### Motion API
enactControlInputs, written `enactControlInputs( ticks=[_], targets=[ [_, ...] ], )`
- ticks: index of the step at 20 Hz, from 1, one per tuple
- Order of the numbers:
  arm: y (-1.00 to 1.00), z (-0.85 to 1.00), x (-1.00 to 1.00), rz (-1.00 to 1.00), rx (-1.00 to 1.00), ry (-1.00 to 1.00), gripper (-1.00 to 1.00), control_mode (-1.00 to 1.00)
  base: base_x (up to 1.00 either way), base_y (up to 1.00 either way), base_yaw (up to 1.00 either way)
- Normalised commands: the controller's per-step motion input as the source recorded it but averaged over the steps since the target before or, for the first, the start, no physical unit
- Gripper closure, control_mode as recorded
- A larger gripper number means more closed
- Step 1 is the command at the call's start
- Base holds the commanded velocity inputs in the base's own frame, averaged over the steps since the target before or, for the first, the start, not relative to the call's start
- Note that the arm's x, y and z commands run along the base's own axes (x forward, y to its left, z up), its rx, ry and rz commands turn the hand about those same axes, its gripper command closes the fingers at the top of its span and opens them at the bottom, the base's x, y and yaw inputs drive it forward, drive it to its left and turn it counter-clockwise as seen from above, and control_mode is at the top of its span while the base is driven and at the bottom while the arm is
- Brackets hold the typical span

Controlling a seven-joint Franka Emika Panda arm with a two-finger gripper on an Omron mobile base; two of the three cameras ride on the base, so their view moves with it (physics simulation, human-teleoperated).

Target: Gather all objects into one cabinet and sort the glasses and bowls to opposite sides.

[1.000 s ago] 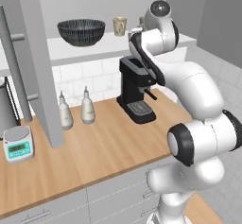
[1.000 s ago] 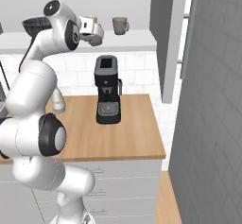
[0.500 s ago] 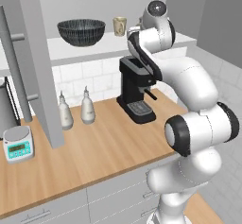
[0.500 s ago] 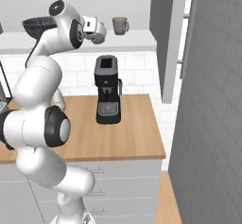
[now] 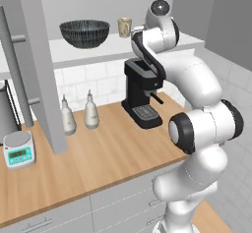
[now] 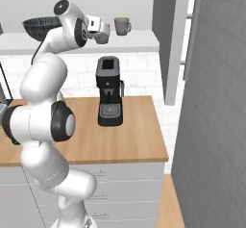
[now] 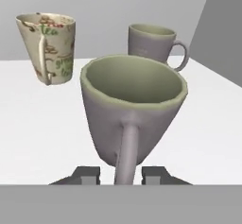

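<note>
Up on the white shelf board (image 5: 88,55) of the wall cabinet, the white arm reaches high, and its jaws sit either side of the handle of a grey-brown ceramic mug with a pale green inside (image 7: 133,112). From the hand camera the two dark finger tips (image 7: 88,175) flank that handle closely, but whether they actually pinch it I cannot tell. The mug fills the near ground there, handle toward the camera, rim tilted slightly.

Behind it, a second grey-brown handled mug (image 7: 153,43) stands upright on the shelf, handle to its right. To the left in the hand view stands the beige speckled cup with green lettering (image 7: 47,47), well apart from both mugs.

From the left base camera, the wide dark bowl with a fine pale line pattern (image 5: 84,33) rests at the left of the shelf, the beige cup (image 5: 124,27) to its right, near the arm's wrist. From the right, the gripper (image 6: 102,32) holds the near mug beside the far one (image 6: 122,26).

Down below, a black coffee machine (image 5: 142,93) stands on the wooden table (image 5: 108,153).
</note>
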Motion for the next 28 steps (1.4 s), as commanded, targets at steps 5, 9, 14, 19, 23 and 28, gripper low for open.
enactControlInputs(
  ticks=[5,9,14,19,23,28],
  targets=[
    [0.00,0.00,0.00,-0.05,0.00,-0.01,-1.00,-1.00,0.00,0.00,0.00],
    [-0.05,0.14,-0.39,-0.09,0.00,-0.16,-1.00,-1.00,0.00,0.00,0.00],
    [-0.13,0.10,-0.89,-0.11,0.00,-0.16,-1.00,-1.00,0.00,0.00,0.00],
    [-0.15,-0.08,-1.00,-0.10,0.00,-0.01,-1.00,-1.00,0.00,0.00,0.00],
    [-0.14,-0.17,-1.00,-0.10,0.00,0.00,-1.00,-1.00,0.00,0.00,0.00],
    [-0.17,-0.06,-1.00,-0.10,0.00,-0.04,-1.00,-1.00,0.00,0.00,0.00]
  ],
)
